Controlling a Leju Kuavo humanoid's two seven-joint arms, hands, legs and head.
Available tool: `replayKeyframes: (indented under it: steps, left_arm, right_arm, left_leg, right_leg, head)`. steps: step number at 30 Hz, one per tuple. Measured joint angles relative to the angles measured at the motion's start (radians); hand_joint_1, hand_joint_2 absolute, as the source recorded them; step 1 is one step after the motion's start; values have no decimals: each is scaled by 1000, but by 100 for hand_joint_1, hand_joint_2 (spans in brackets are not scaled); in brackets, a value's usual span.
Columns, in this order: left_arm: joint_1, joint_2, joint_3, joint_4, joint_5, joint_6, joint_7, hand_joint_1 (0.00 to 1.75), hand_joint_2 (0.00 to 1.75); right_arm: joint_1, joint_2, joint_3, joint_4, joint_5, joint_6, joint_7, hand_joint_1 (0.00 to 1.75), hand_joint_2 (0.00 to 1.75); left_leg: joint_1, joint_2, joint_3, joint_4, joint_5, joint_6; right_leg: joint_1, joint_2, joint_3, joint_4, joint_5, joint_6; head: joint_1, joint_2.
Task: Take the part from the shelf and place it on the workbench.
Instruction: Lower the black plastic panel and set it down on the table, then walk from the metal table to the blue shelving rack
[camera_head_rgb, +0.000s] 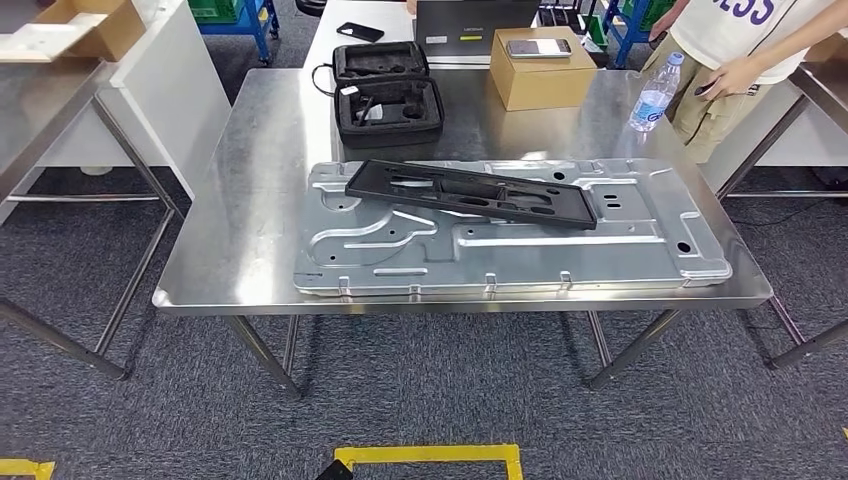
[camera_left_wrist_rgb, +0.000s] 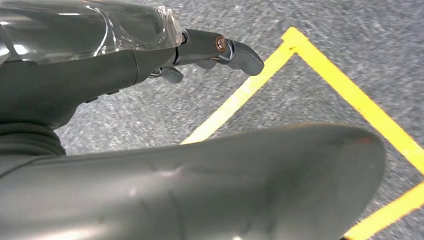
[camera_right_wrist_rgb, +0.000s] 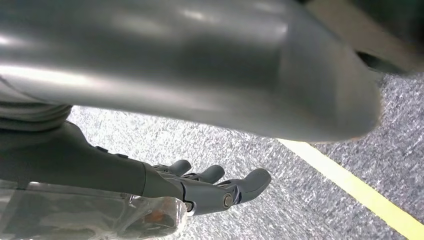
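A long black slotted part (camera_head_rgb: 470, 193) lies flat and slightly askew on a large stamped silver metal panel (camera_head_rgb: 520, 255). The panel covers the near half of the steel workbench (camera_head_rgb: 255, 190). My left hand (camera_left_wrist_rgb: 205, 47) hangs over grey carpet, fingers stretched out and holding nothing. My right hand (camera_right_wrist_rgb: 210, 187) likewise hangs above the carpet with its fingers extended and nothing in them. Both hands are well below and away from the workbench top.
An open black foam-lined case (camera_head_rgb: 385, 95), a cardboard box (camera_head_rgb: 540, 68) with a phone on it and a water bottle (camera_head_rgb: 655, 95) stand at the back of the bench. A person (camera_head_rgb: 730, 50) stands at the far right corner. Another steel table (camera_head_rgb: 50, 120) is on the left. Yellow floor tape (camera_head_rgb: 430, 457) marks the carpet.
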Motion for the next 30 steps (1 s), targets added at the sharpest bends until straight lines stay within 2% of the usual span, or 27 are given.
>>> replayKeyframes:
  steps: [1,2,5,6,7,8,10,11,12,13,16,17,18,20,21,22,23,25,26,27,28,30]
  left_arm:
    - [0,0,0,4,-2,1,9,0,0]
    - [0,0,0,8,-3,2,18,0,0]
    - [6,1,0,20,-6,3,43,0,0]
    - [8,2,0,24,-6,3,52,0,0]
    - [10,3,0,28,-5,4,60,0,0]
    - [13,5,0,32,-5,4,66,0,0]
    - [20,8,0,39,-5,8,75,0,0]
    - [25,9,0,43,-5,10,79,0,0]
    - [30,10,0,46,-5,14,83,0,0]
    - [33,11,0,50,-5,16,85,0,0]
    - [37,13,0,56,-6,19,97,0,0]
    - [38,13,0,57,-6,20,102,0,0]
    - [41,13,0,58,-8,21,108,0,0]
    - [48,13,0,61,-15,23,117,0,0]
    - [50,13,0,63,-20,24,121,0,0]
    - [51,14,0,64,-24,25,126,0,0]
    - [52,15,0,65,-29,27,132,0,0]
    - [54,15,0,67,-37,31,141,0,0]
    - [57,16,0,68,-40,32,145,0,0]
    - [59,16,0,71,-42,34,149,0,0]
    - [61,16,-1,73,-43,35,153,0,0]
    - [63,17,-2,77,-47,39,160,0,0]
  right_arm:
    - [-1,0,0,0,1,1,0,0,0]
    - [-2,0,0,0,1,1,0,0,0]
    - [0,1,0,0,3,3,1,0,0]
    - [0,2,0,0,3,3,2,0,0]
    - [-1,2,0,0,3,3,2,0,0]
    - [-2,2,0,0,4,3,2,0,0]
    - [-1,2,0,0,5,3,2,0,0]
    - [-1,2,0,0,5,3,2,0,0]
    - [0,2,0,0,5,3,2,0,0]
    - [0,2,0,0,5,4,2,0,0]
    - [-1,2,0,0,5,5,2,0,0]
    - [-2,2,0,0,5,5,2,0,0]
    - [-2,2,0,0,5,6,3,0,0]
    - [-2,2,0,0,5,6,4,0,0]
    - [-1,1,0,0,5,6,4,0,0]
    - [-1,1,0,0,5,6,4,0,0]
    - [0,1,0,0,5,6,5,0,0]
    - [0,1,0,0,5,8,4,0,0]
    - [0,1,0,0,5,8,5,0,0]
    - [0,1,0,0,5,9,5,0,0]
    - [0,1,0,0,5,9,5,0,0]
    - [-1,0,0,0,4,10,5,0,0]
  left_leg:
    - [-2,0,-2,2,2,-4]
    - [-4,0,-4,3,4,-8]
    - [-4,0,-13,6,10,-24]
    - [-4,0,-20,18,-1,-29]
    - [-2,-1,-35,50,-26,-34]
    - [1,-1,-58,105,-64,-39]
    - [4,-1,-111,250,-142,-48]
    - [5,-1,-125,298,-161,-51]
    - [6,-1,-121,308,-160,-52]
    - [6,-1,-97,275,-142,-52]
    - [6,-2,30,53,-66,-44]
    - [4,-2,52,8,-54,-39]
    - [2,-3,58,-9,-51,-34]
    - [2,-2,51,-8,-41,-21]
    - [3,-2,46,-8,-35,-14]
    - [4,-1,40,-10,-28,-6]
    - [6,0,32,-11,-20,1]
    - [3,1,16,-9,-9,6]
    - [2,1,8,-9,-3,7]
    - [1,2,1,-8,2,6]
    - [0,1,-6,-6,6,6]
    - [-2,0,-15,-3,14,2]
  right_leg:
    - [2,0,32,-61,18,-4]
    - [5,1,48,-96,25,-8]
    - [6,1,43,-108,34,-21]
    - [3,0,39,-109,39,-27]
    - [1,-2,34,-111,46,-34]
    - [0,-3,28,-112,51,-39]
    - [1,-4,14,-111,60,-43]
    - [2,-4,8,-110,64,-43]
    - [2,-4,2,-110,68,-42]
    - [2,-4,-2,-109,72,-41]
    - [5,-4,-9,-106,80,-32]
    - [7,-4,-11,-105,84,-27]
    - [9,-4,-14,-104,87,-22]
    - [8,-3,-19,-102,92,-11]
    - [7,-2,-26,-93,83,-5]
    - [5,-1,-38,-67,60,0]
    - [3,-1,-58,-19,23,5]
    - [1,-1,-108,119,-64,13]
    - [1,-1,-123,176,-91,15]
    - [1,-1,-121,198,-98,16]
    - [1,-1,-98,176,-86,14]
    - [2,-1,-2,35,-31,6]
  head:
    - [0,0]
    - [0,0]
    - [0,0]
    - [-1,0]
    - [-2,0]
    - [-2,0]
    - [-4,0]
    - [-4,0]
    - [-4,0]
    - [-4,0]
    - [-4,0]
    - [-4,0]
    - [-3,0]
    - [-2,0]
    - [-2,0]
    - [-1,0]
    - [0,0]
    - [2,0]
    - [3,0]
    - [3,0]
    - [3,0]
    - [3,0]
